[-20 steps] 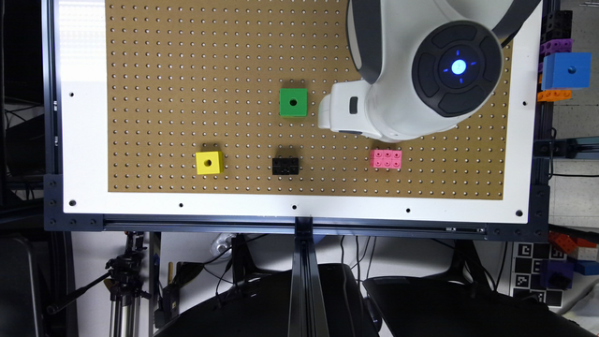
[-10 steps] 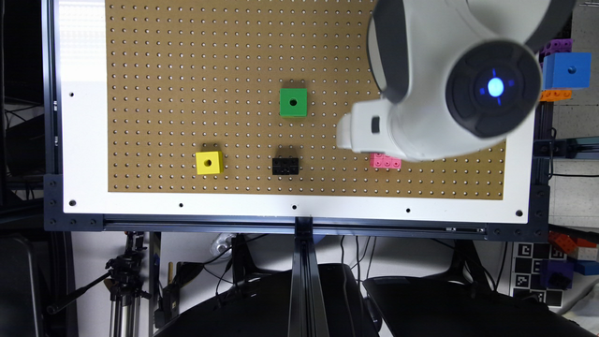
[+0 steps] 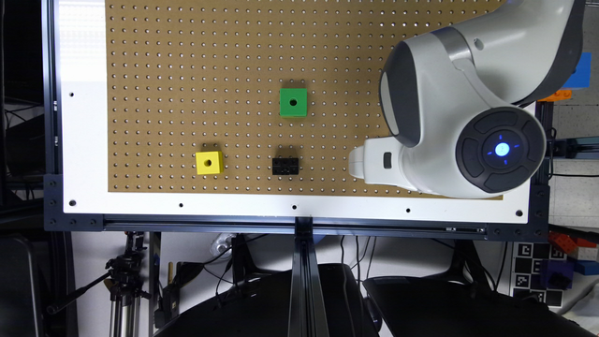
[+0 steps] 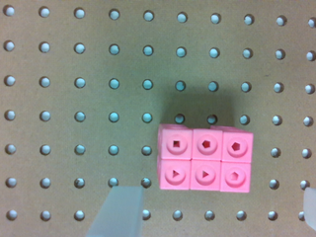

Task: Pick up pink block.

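The pink block point(image 4: 205, 158), a bright pink brick with two rows of three studs, lies flat on the brown pegboard point(image 4: 74, 98) in the wrist view. My gripper point(image 4: 217, 207) hangs above it, open, with one pale finger point(image 4: 118, 215) to one side of the block and the other finger point(image 4: 310, 202) at the frame's edge. The block sits just off the line between the fingers and touches neither. In the exterior view the white gripper point(image 3: 369, 161) and the arm cover the block, near the board's front right.
On the pegboard point(image 3: 187, 70) stand a green cube point(image 3: 293, 102), a yellow cube point(image 3: 209, 162) and a black studded brick point(image 3: 285, 165), all to the exterior view's left of the gripper. The white border point(image 3: 234, 206) runs along the front edge.
The arm has swung toward the exterior view's right and the front edge, and now covers the pink block that showed there before. The other blocks have stayed put.
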`<control>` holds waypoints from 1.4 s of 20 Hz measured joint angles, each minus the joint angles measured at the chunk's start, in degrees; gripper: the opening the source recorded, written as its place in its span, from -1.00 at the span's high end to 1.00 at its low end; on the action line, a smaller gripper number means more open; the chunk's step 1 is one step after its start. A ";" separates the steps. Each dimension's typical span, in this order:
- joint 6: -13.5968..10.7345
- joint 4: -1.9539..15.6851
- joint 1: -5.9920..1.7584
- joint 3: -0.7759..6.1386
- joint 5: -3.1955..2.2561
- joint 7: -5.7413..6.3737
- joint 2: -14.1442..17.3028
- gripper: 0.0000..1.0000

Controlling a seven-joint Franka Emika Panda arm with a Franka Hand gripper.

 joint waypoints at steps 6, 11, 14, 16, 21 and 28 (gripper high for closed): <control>0.64 0.01 0.00 0.02 0.00 0.00 1.81 -1.00; 1.11 0.02 0.00 0.02 0.00 0.00 2.73 -1.00; 2.90 0.05 0.00 0.02 0.00 0.00 4.49 -1.00; 3.28 0.19 0.10 0.08 0.00 0.01 4.99 -1.00; 3.27 0.57 1.35 0.33 -0.01 1.38 5.05 -1.00; 3.30 0.61 1.37 0.32 -0.01 1.41 5.43 -1.00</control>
